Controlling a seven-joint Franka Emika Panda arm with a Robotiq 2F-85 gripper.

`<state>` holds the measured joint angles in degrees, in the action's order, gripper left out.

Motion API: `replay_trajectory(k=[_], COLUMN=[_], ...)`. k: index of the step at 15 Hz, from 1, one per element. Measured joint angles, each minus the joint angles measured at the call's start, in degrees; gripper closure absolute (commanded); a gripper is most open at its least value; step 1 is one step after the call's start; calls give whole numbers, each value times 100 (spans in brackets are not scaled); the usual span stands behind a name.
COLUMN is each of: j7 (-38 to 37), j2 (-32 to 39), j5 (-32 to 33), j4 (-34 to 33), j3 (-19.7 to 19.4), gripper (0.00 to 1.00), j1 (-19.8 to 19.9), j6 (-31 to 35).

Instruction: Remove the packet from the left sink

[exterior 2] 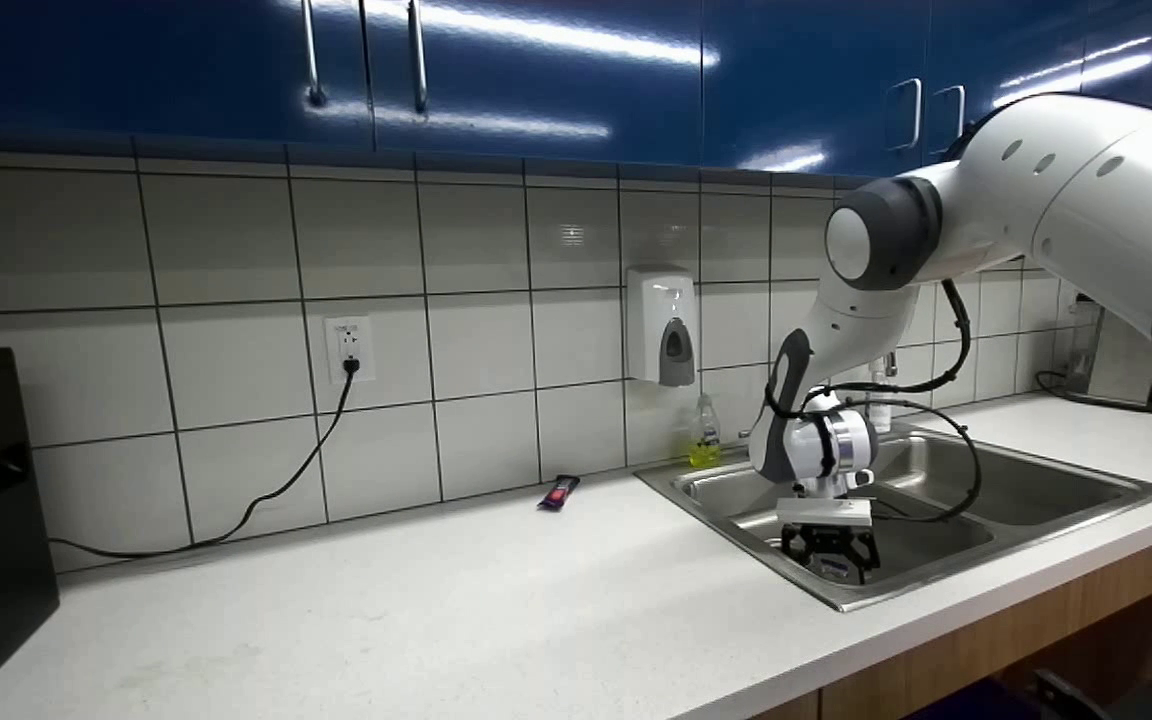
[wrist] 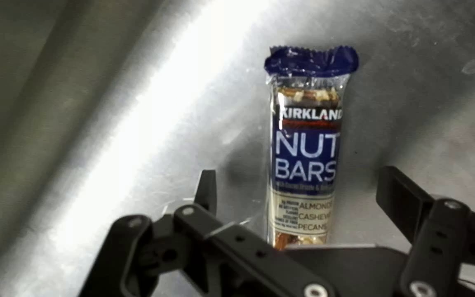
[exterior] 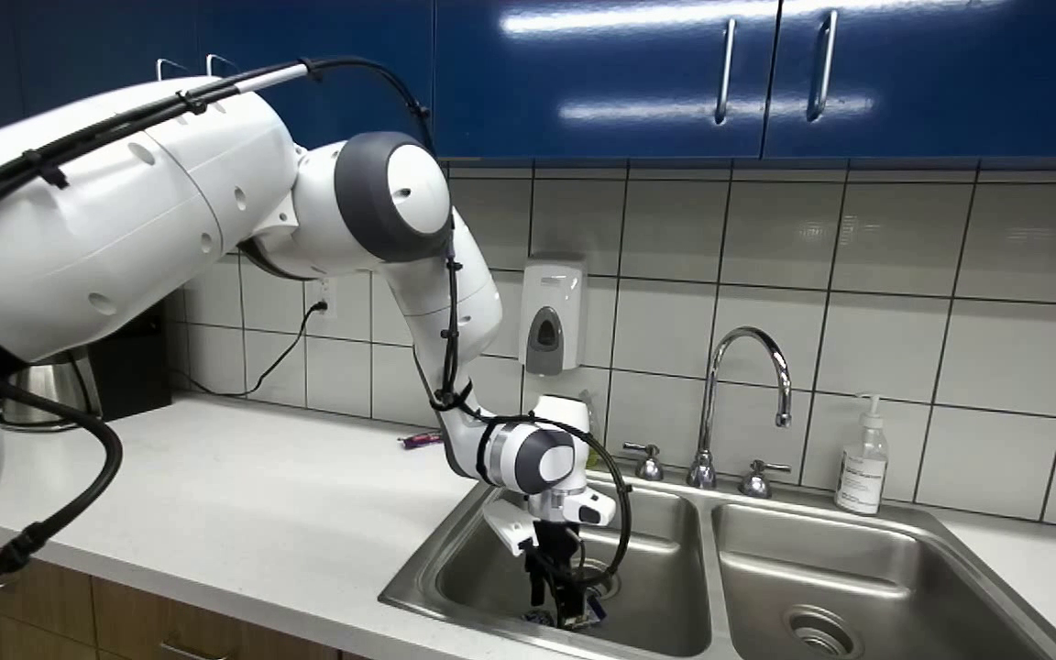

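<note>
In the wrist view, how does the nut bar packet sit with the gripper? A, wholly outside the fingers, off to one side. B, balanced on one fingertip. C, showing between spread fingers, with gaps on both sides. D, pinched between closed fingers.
C, since the packet shows between the open fingers of the gripper, with bare metal of the left sink visible on either side.
</note>
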<state>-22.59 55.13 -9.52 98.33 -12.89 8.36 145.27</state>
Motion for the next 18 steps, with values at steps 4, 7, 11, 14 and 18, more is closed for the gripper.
replay_trajectory(k=[4, 7, 11, 14, 18], j7=[-11, -19, -38, -48, -55], j2=[37, 66, 68, 68, 66], j5=[0, 0, 0, 0, 0], j4=[-73, -115, -152, -195, -225], j3=[-26, -39, -41, -41, -46], gripper=[0, 26, 58, 80, 92], j1=[-9, -9, -20, -54, -79], j6=[-65, -127, -171, -177, -191])
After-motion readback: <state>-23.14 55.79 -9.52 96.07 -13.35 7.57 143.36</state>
